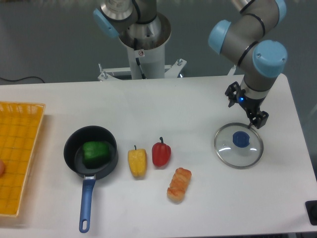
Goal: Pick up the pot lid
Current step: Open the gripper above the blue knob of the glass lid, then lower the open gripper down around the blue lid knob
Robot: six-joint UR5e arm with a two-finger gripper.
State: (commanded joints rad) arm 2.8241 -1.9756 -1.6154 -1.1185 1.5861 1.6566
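My hand (246, 109) was wide, its two fingers standing apart with nothing held between them. The pot lid (231, 151) lay flat on the worktop (133, 210), near my fingers and just nearer to the camera than they were. One fingertip came very close to the lid's far rim in the view, but I could not tell if they touched. The lid was clear, so its surface was difficult to make out; its blue knob (241, 139) showed well. My arm (269, 29) was cut off by the top edge.

To the left of my hand, as the camera saw it, lay a red pepper (161, 153), and just beside this a yellow thing (137, 162). Nearer to the camera than these was a lumpy, orange-brown thing (179, 185), which I could not name surely. Farther left stood a black pan (110, 167) with a green thing (95, 152) inside, its shape partly lost in the dark. The pan's blue handle (86, 203) pointed toward the camera. At the far left from me, the orange crate (20, 148) was cut by the picture's edge, and so was a round reddish thing (1, 167) in it. A dark piece (311, 207), near the lower right corner, was also cut off.
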